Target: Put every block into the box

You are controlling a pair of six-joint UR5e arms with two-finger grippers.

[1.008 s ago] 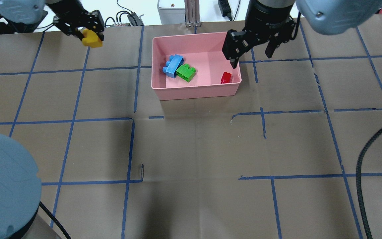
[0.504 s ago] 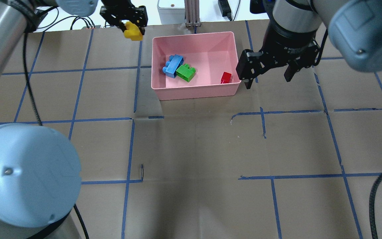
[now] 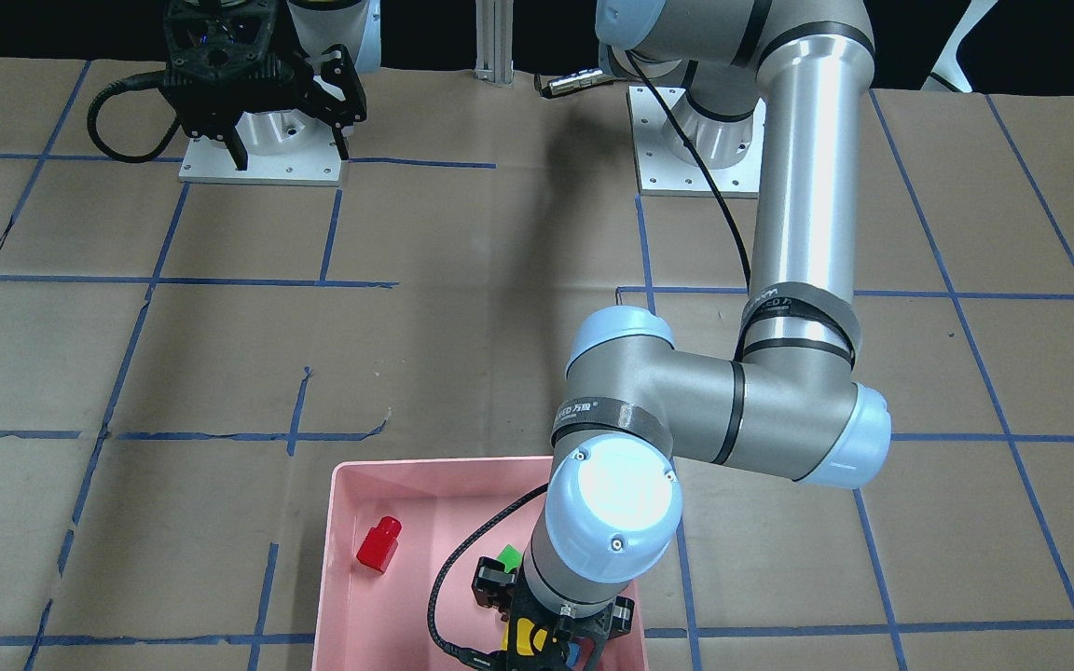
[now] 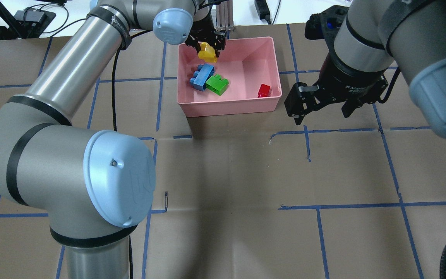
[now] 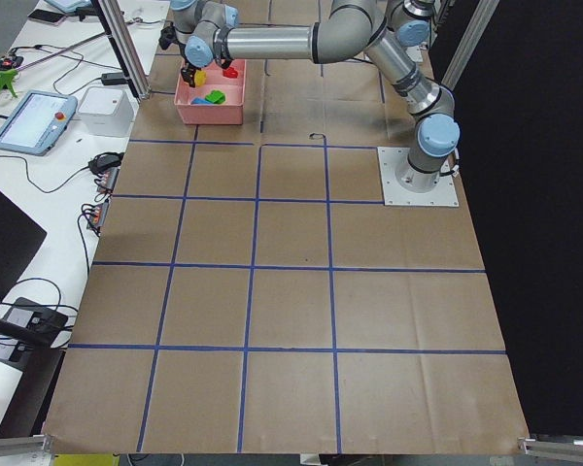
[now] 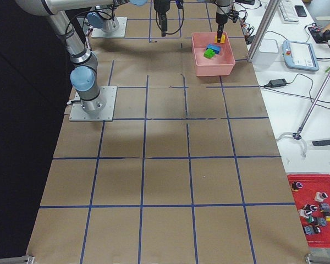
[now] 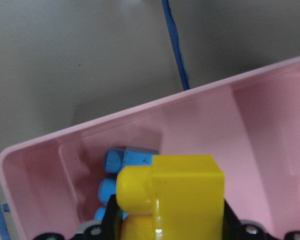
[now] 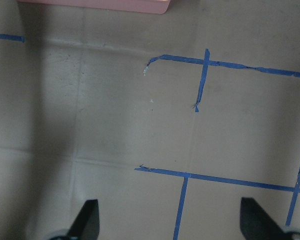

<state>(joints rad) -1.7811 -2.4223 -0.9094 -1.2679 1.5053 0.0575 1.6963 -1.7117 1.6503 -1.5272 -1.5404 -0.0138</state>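
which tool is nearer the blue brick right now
Left. The left tool, holding the yellow brick, is over the box just beyond the blue brick; the right tool is outside the box, to its right.

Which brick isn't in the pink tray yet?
The yellow brick, held by the left gripper above the tray; blue brick, green brick and red brick lie inside.

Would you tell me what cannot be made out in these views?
- Front-facing view: the left arm's wrist hides most of the green block.
- Left wrist view: the bottom edge cuts off the yellow block.
- Right wrist view: the top edge leaves only a sliver of the box.
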